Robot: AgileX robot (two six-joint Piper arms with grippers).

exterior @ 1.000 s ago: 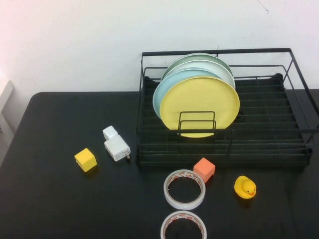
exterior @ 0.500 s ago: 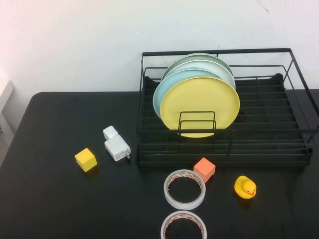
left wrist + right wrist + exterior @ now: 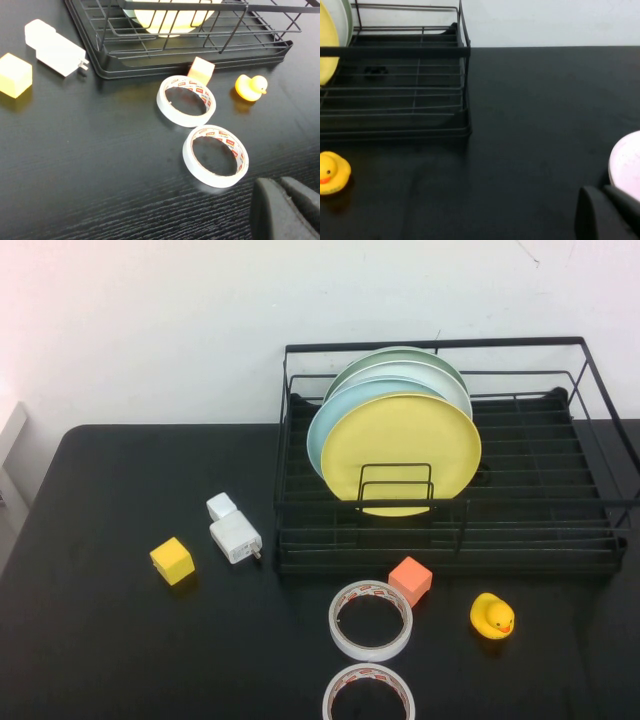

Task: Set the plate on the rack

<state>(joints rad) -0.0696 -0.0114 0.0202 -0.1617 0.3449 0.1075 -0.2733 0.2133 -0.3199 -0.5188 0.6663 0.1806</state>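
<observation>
1. Yellow plate (image 3: 401, 453) stood upright in the black wire rack (image 3: 560, 502), nearest of the stacked plates, light blue plate (image 3: 330, 420) just behind.
2. Left hand (image 3: 286, 210) hung over the near bench (image 3: 110, 640), fingers closed on nothing, beside a tape roll (image 3: 215, 155).
3. Right hand (image 3: 607, 212) closed and empty, right of the rack, rubber duck (image 3: 332, 172) well apart.

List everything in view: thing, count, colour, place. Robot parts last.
rack: 1, black wire, back right of the table
yellow plate: 1, upright in the rack, frontmost
other plates: 3, light blue, white, pale green, stacked behind it
tape rolls: 2, white, in front of the rack
cube: 1, orange, by the rack's front
cube: 1, yellow, left
charger: 1, white, left of the rack
small block: 1, white, behind the charger
duck: 1, yellow, front right
table: 1, black
left gripper: jaws shut, near the tape
right gripper: jaws shut, right of the rack
</observation>
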